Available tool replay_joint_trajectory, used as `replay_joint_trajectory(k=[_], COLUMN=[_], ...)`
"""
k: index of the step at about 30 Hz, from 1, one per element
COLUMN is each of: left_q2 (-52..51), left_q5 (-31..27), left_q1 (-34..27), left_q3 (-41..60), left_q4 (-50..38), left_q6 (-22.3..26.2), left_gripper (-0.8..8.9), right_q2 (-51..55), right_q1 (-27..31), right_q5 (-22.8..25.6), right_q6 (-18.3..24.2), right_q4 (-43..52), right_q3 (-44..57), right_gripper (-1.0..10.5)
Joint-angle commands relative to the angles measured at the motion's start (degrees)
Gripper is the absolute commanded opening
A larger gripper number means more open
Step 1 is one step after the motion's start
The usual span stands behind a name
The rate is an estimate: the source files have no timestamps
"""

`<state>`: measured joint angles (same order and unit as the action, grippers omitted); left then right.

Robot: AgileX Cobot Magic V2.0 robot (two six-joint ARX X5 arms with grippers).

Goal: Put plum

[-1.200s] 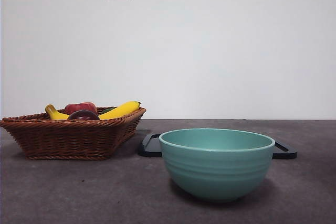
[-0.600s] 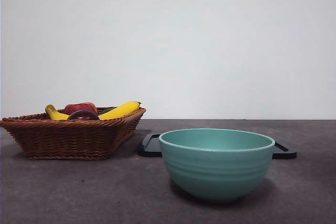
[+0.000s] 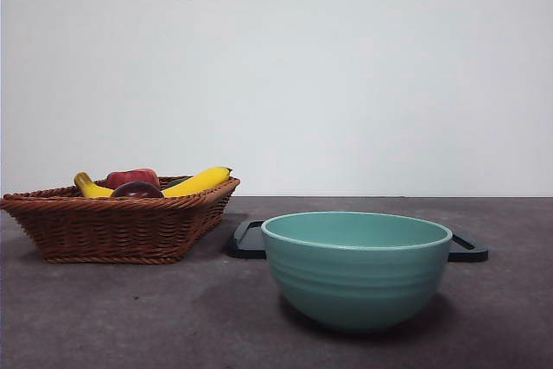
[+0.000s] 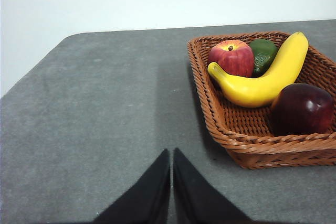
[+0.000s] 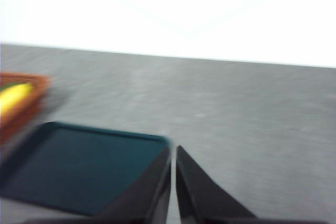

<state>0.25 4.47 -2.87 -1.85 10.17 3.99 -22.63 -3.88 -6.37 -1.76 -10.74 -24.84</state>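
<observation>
- The left gripper point(image 4: 171, 153) hangs over bare desk point(image 4: 105, 108) with its fingers pressed together and nothing between them; it waits beside the wicker basket point(image 4: 231, 140), not over it.
- The right gripper point(image 5: 173, 150) also has its fingers closed and empty. Its wrist picture is smeared, which suggests this arm is swinging; below it lies a dark tray point(image 5: 79, 166), with a corner of the basket at the edge.
- What has changed: a second ago a black tip of an arm showed at the top right corner of the front view; now that corner is blank wall. The bowl, tray and basket have not shifted.
- For the task, this reads as the very start: nothing is grasped.
- The plum point(image 4: 303, 108) lies in the near corner of the basket, touching the banana point(image 4: 262, 80), well apart from both pairs of fingers. The left fingers are the nearer pair.
- A red apple point(image 4: 231, 57) and a green fruit point(image 4: 262, 53) sit behind the banana.
- The teal bowl point(image 3: 356, 270) stands empty in front of the tray, the likely destination.
</observation>
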Motion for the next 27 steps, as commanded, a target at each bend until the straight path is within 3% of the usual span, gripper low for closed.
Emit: replay_joint_trajectory(k=[1, 13, 27], left_q2=[-0.09, -0.07, -0.07], left_q5=[-0.04, -0.02, -0.02], left_q1=[-0.15, -0.15, -0.15], left_q3=[1.18, 1.18, 1.18], left_q4=[0.52, 0.52, 0.52], left_q6=[0.9, 0.9, 0.9], left_gripper=[0.08, 0.08, 0.08], right_q2=[4.31, 19.04, 22.43], right_q1=[2.4, 6.23, 6.23], right_q5=[0.94, 3.65, 3.63], right_q6=[1.4, 1.25, 0.94], right_q4=[3.56, 9.03, 6.21], right_q3=[5.42, 20.83, 24.22], right_gripper=[0.1, 0.1, 0.1])
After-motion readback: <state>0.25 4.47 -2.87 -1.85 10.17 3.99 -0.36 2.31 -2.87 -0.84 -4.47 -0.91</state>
